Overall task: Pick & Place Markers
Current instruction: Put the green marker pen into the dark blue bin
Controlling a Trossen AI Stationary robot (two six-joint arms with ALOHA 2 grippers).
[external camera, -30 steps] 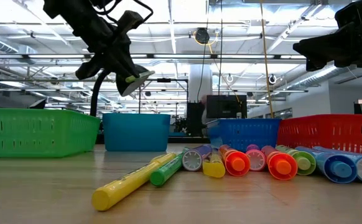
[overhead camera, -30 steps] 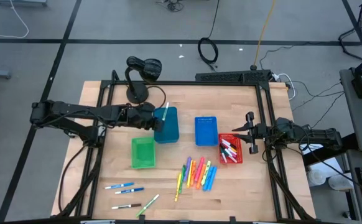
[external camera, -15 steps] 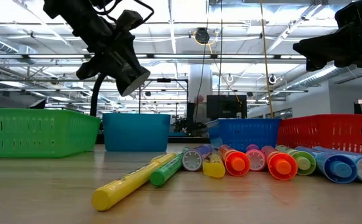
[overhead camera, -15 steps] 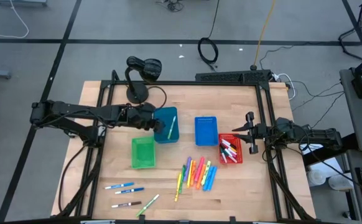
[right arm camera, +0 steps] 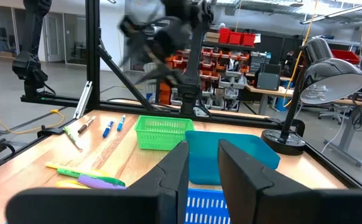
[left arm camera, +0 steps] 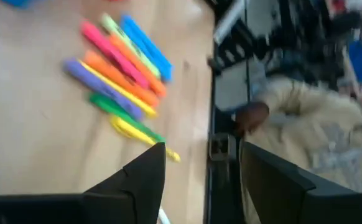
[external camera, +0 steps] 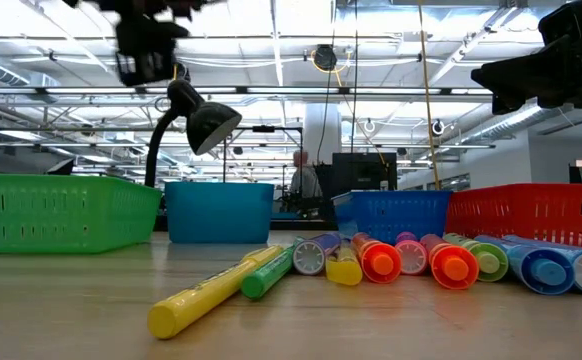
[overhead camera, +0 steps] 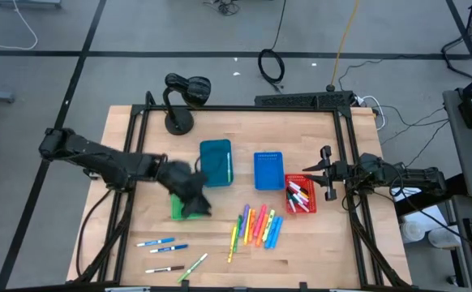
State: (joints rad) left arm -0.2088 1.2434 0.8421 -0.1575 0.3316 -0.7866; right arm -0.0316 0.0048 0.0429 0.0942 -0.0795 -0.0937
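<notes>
Several neon markers (overhead camera: 256,225) lie side by side on the table near its front, also seen as neon markers (left arm camera: 122,68). White-bodied markers (overhead camera: 161,245) lie at the near left. More markers fill the red bin (overhead camera: 299,195). My left gripper (overhead camera: 194,203) hovers open and blurred over the green bin (overhead camera: 179,209), with nothing between its fingers (left arm camera: 140,180). My right gripper (overhead camera: 327,174) hangs just right of the red bin, its fingers (right arm camera: 168,174) a narrow gap apart and empty. A pale marker (overhead camera: 230,167) seems to lie in the teal bin (overhead camera: 216,162).
A blue bin (overhead camera: 268,170) stands between the teal and red bins. A black desk lamp (overhead camera: 179,101) stands at the far left of the table. A person (left arm camera: 305,118) in beige is beyond the table's edge. Bare wood lies left of the green bin.
My left gripper opened over the teal bin and let go of a white marker with a green cap, which dropped into that bin. The arm then swung quickly toward the table's near edge and now hangs over the green bin.
</notes>
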